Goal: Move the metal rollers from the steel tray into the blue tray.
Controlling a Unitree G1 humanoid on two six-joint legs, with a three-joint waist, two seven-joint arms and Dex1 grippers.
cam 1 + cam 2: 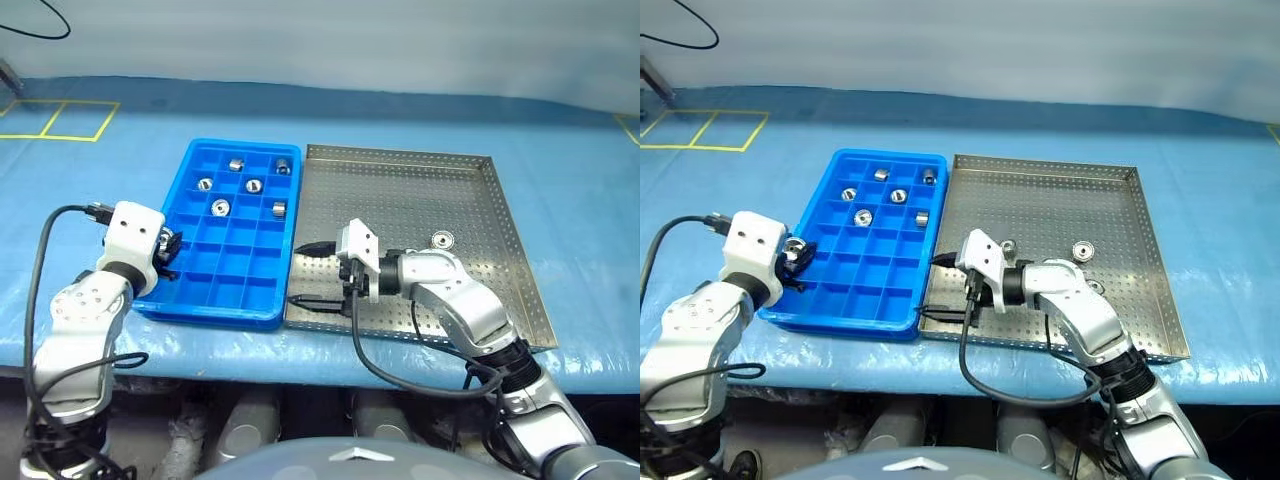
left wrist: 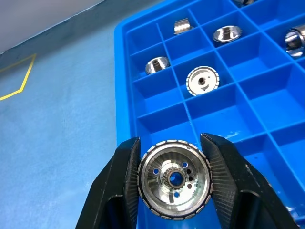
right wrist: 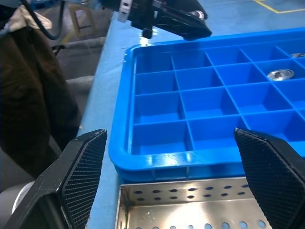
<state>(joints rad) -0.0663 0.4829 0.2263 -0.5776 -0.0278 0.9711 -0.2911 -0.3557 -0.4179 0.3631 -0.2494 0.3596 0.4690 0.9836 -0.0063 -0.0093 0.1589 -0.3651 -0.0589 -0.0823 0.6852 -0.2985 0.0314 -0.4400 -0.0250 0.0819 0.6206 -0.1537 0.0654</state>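
On the pale blue table cover (image 1: pixel 560 180), the head views show the blue tray (image 1: pixel 190 300) lying left of the steel tray (image 1: pixel 400 190), their long sides touching. Six metal rollers (image 1: pixel 221 208) sit in the blue tray's far compartments, one apiece. One roller (image 1: pixel 443 240) lies flat on the steel tray's perforated floor toward its right side; a second (image 1: pixel 1008 246) peeks out just behind the right arm, and perhaps a third beside the forearm, though that is hard to make out. The left gripper (image 1: pixel 168 246) hovers at the blue tray's near-left edge.

In the left wrist view, its fingers (image 2: pixel 119 191) pinch a roller (image 2: pixel 174 184) over the tray's rim.

In the right wrist view, the right gripper (image 3: pixel 176 176) is spread wide and empty above the steel tray's near-left corner, facing the blue tray.
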